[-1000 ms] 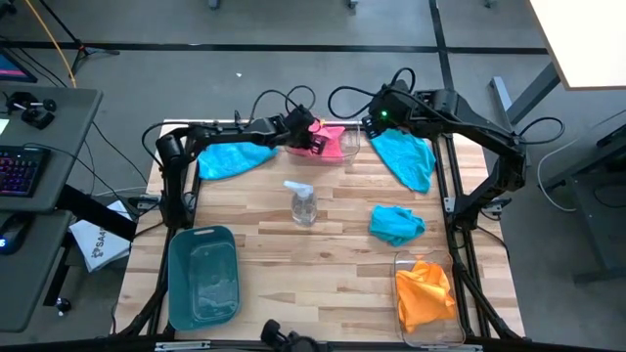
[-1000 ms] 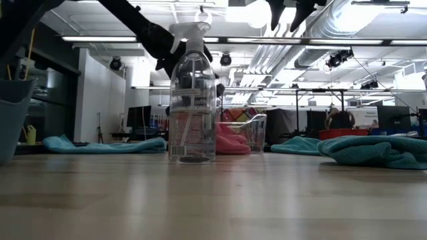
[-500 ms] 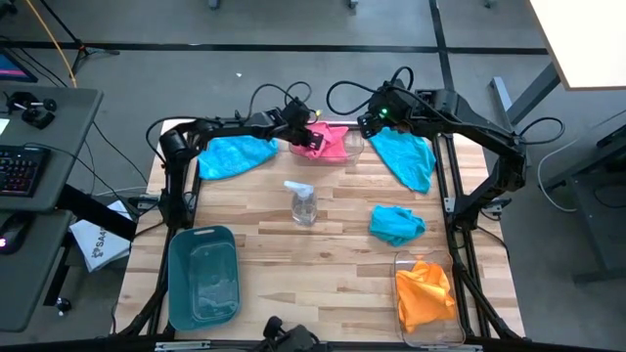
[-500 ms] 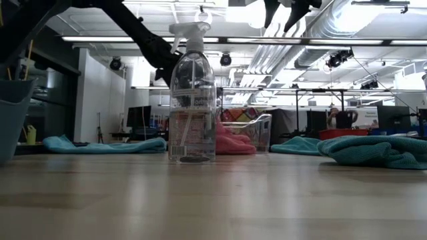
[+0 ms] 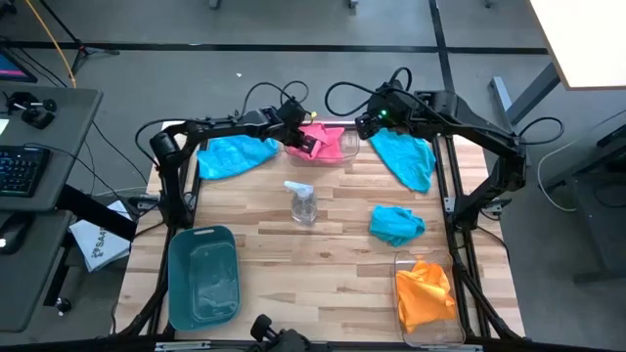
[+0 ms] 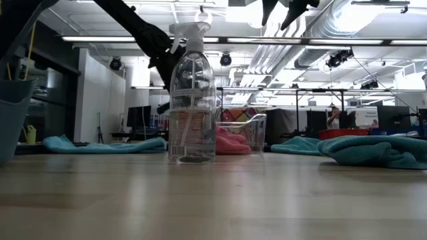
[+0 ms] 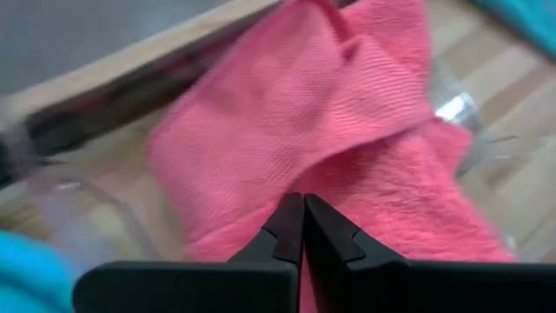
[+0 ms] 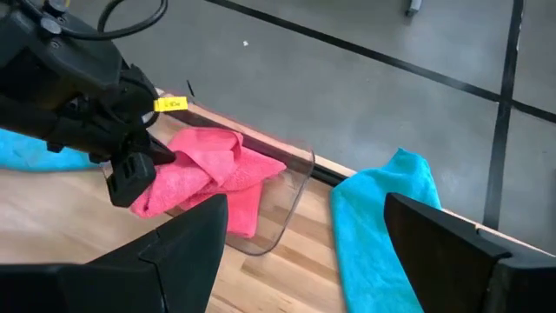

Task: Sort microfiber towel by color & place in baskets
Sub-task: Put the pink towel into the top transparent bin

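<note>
At twelve o'clock on the table [image 5: 333,264], a clear basket [image 5: 344,145] holds a pink towel [image 5: 323,140]. The left end effector [image 5: 301,143] sits over it, fingers shut, whether pinching cloth I cannot tell. The right end effector [image 5: 366,125] hangs just beside it, jaws wide, empty. The clear basket [image 5: 426,303] at five o'clock carries an orange towel [image 5: 424,293]; the teal basket [image 5: 203,276] at seven shows nothing inside. Teal towels lie at eleven [image 5: 235,154], one [image 5: 405,157] and three [image 5: 396,223]; a spray bottle [image 5: 302,202] stands centrally. Open wood spans the near middle.

Grey floor [image 5: 293,39], possibly concrete
</note>
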